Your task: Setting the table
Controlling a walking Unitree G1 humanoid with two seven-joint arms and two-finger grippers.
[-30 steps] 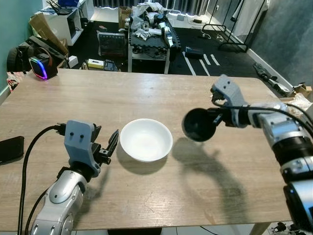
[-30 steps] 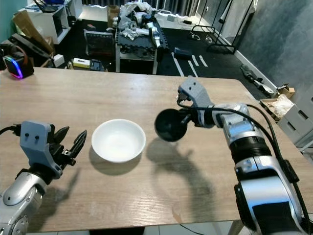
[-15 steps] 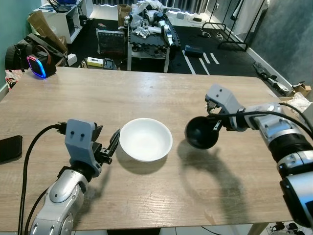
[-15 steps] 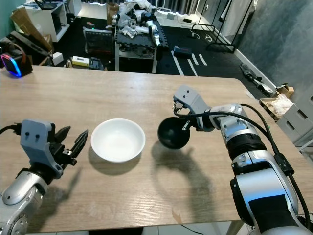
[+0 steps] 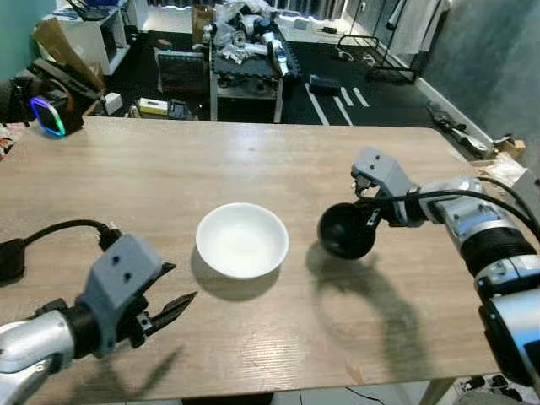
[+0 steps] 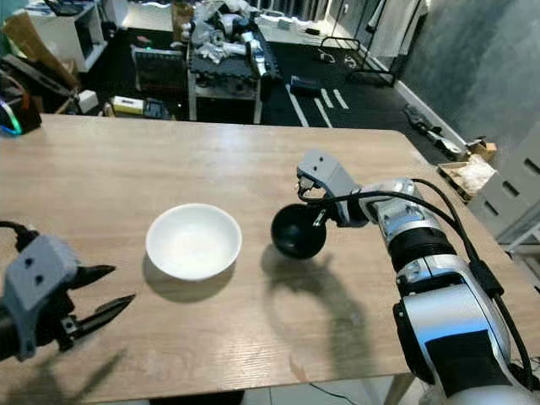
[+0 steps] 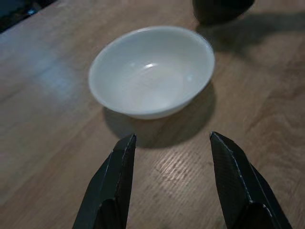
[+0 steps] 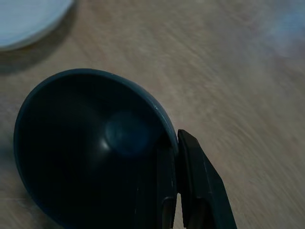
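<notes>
Nearest the camera, the left gripper [image 5: 173, 305] hovered with black fingers spread, now drawn back from the glossy round white bowl [image 5: 242, 240] resting on the pale woodgrain table [image 5: 169, 169]. Right of the white bowl, the right gripper [image 6: 319, 216] pinched a matte dark bowl [image 6: 298, 230] by its rim, carried lower than before.

— What carries everything?
— 1 light wooden table [image 5: 253, 169].
— What lies on it?
— 1 white bowl [image 5: 241, 240] near the middle, and a glowing device [image 5: 46, 115] at the far left corner.
</notes>
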